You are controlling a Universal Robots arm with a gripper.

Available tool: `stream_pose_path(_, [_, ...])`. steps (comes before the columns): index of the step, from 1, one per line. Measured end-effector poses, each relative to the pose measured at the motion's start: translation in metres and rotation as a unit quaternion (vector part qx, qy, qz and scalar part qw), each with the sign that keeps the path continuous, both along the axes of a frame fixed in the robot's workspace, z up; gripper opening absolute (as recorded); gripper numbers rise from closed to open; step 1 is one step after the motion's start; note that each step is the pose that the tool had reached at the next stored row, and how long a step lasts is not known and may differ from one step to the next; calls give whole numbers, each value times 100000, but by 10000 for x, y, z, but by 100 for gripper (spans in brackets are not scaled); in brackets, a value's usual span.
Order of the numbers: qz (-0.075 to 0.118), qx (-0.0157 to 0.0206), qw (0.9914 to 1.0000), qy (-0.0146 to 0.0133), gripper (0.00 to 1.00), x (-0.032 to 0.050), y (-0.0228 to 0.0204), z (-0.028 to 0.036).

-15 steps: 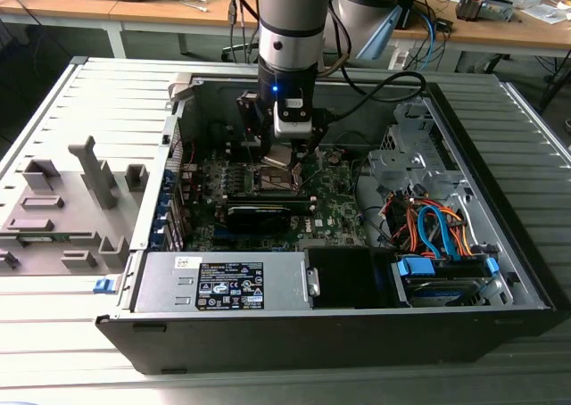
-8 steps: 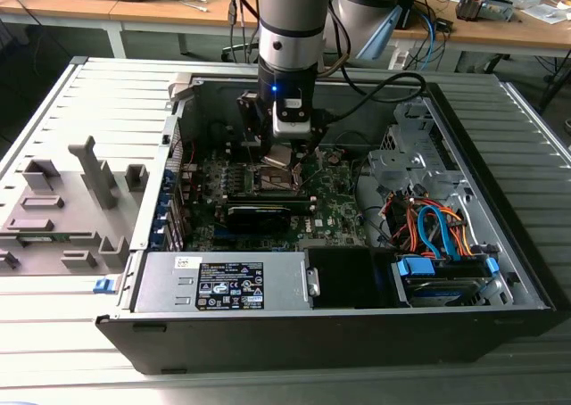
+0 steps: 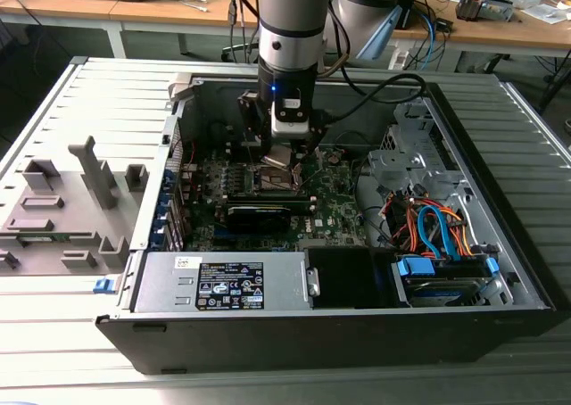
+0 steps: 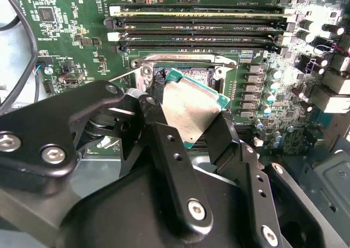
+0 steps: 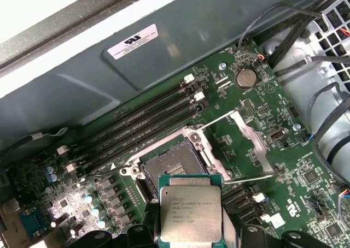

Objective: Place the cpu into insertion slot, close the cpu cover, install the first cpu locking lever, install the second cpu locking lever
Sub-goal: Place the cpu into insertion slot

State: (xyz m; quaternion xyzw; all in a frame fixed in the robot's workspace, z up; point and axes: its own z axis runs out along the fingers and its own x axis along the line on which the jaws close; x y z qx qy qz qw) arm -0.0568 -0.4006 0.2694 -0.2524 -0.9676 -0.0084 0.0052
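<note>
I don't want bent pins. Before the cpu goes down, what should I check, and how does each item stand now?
1. Grip: ok, the gripper is shut on the cpu.
2. Empty socket: ok, its dark centre is bare.
3. Open cover: ok, swung aside, off the socket.
4. Released levers: ok, both wires stand free of the frame.
5. Cpu level with the socket: not ok, it looks tilted against the board in both wrist views.
6. Corner mark matched to the socket: cannot tell.
</note>
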Motion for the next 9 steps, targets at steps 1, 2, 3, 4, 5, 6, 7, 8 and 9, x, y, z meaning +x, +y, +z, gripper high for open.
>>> stream_pose_path(1, [-131, 2, 100000, -4, 54, 0, 0, 0])
stream_pose_path(2, [-286, 3, 100000, -2, 54, 0, 0, -1])
stream_pose_path(3, [-410, 3, 99999, -1, 54, 0, 0, -1])
stream_pose_path(4, [-544, 1, 99999, -2, 54, 0, 0, -1])
stream_pose_path(5, [-721, 1, 99997, -2, 54, 0, 0, -1])
stream_pose_path(6, [-833, 1, 99997, -2, 54, 0, 0, -2])
stream_pose_path(7, [-960, 2, 99995, 0, 54, 0, 0, -2])
stream_pose_path(8, [-1140, 0, 99994, -1, 54, 0, 0, -2])
stream_pose_path(9, [-1281, 1, 99992, -3, 54, 0, 0, -2])
